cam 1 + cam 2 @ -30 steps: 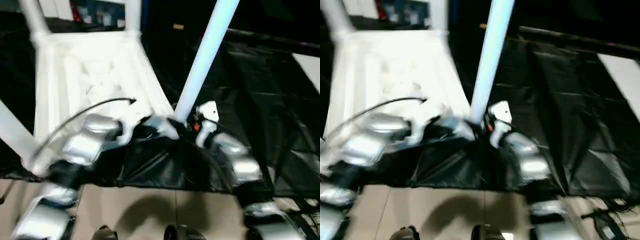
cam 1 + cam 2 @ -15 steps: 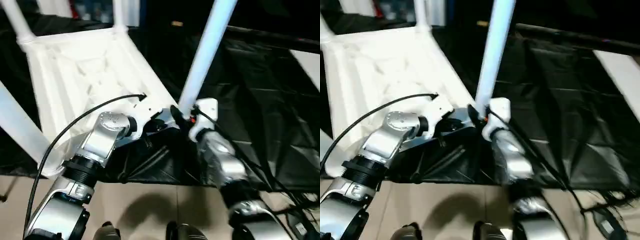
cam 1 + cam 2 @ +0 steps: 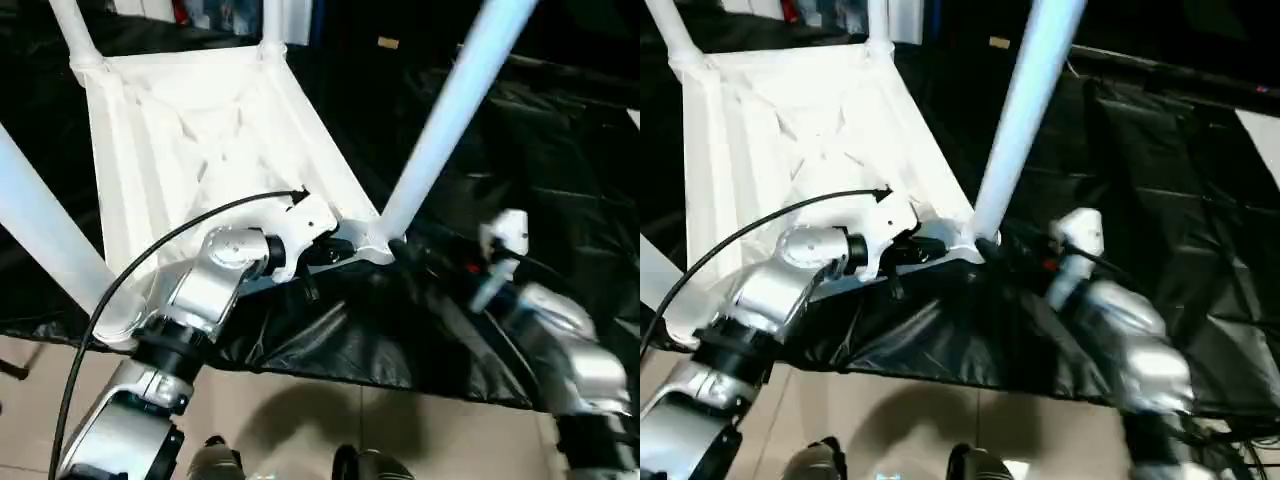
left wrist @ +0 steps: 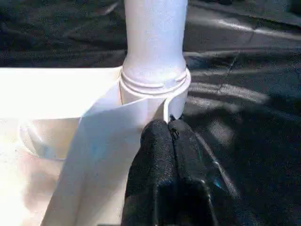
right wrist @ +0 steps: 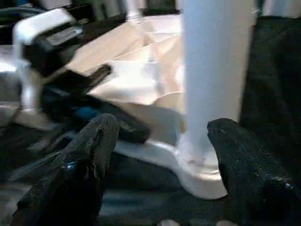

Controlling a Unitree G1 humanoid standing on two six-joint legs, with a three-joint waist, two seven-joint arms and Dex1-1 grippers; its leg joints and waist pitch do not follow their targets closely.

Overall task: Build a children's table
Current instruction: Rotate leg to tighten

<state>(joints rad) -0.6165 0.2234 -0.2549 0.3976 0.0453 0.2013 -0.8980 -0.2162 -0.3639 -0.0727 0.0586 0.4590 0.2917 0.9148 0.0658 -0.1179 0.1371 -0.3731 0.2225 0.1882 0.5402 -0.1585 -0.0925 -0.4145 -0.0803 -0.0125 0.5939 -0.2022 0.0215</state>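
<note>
beside the seated leg, left end effector pinches the tabletop corner; right end effector gapes, apart.

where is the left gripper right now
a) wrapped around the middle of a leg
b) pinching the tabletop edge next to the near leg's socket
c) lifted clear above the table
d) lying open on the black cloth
b: the left gripper has its fingers shut on the tabletop edge, right beside the socket where the near leg stands.
</note>
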